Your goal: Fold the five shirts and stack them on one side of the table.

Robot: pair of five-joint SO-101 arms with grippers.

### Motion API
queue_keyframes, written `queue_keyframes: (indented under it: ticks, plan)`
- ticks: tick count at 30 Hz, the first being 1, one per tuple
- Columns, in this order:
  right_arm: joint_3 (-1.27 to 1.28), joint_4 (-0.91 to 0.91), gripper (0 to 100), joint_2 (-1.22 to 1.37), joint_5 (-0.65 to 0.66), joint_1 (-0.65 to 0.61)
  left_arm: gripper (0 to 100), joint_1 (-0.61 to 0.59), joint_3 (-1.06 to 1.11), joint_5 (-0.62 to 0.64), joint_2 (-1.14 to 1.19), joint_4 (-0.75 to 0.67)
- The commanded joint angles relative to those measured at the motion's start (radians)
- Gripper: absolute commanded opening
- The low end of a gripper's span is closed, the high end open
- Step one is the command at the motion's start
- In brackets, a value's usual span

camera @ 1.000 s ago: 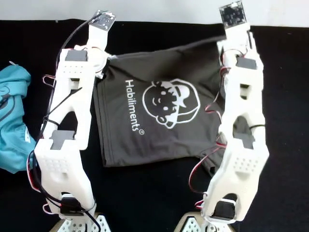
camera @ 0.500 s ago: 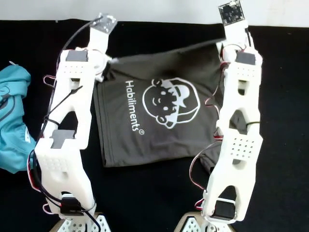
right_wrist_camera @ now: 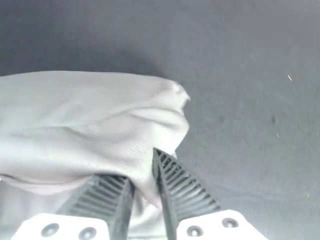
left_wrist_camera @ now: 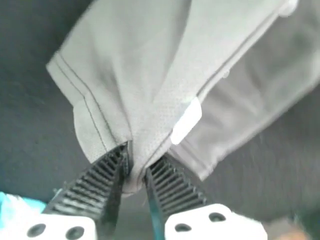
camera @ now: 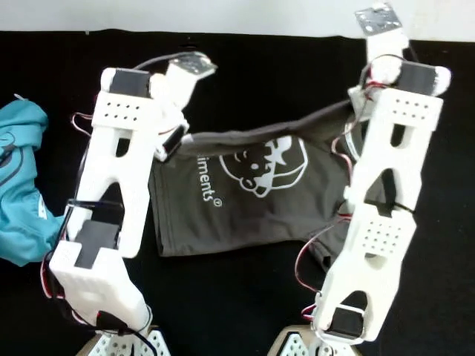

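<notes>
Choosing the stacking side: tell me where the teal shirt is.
In the high view the teal shirt lies bunched at the table's left edge, beside the left arm, apart from the dark shirt.

I see the shirt (camera: 252, 200) at the middle of the table (camera: 245, 67), between my two arms. My left claw (left_wrist_camera: 135, 172) grips its 10 o'clock corner and my right claw (right_wrist_camera: 145, 175) its 2 o'clock corner, that far edge apparently off the table. A second shirt (camera: 18, 185) lies at 9 o'clock, well apart.

Teal shirt (camera: 22, 185) blocks L tbl (camera: 223, 297) edge (beside arm (camera: 119, 170)).
</notes>
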Motion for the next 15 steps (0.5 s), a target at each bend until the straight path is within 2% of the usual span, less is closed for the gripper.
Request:
queue_keyframes:
  ticks: [1, 8, 12, 15]
  plan:
    - [0.084, 0.019, 0.6, -0.133, -0.003, 0.064, 1, 0.005, -0.007, -0.025, -0.079, 0.064]
    - [0.792, -0.010, 0.6, -0.521, 0.003, 0.096, 1, 0.035, 0.246, -0.026, -0.180, 0.060]
    - [1.142, -0.154, 0.6, -0.682, 0.003, 0.131, 1, 0.030, 0.452, -0.026, -0.239, -0.060]
    - [1.362, -0.248, 0.6, -0.774, 0.061, 0.166, 1, 0.044, 0.595, -0.026, -0.289, -0.124]
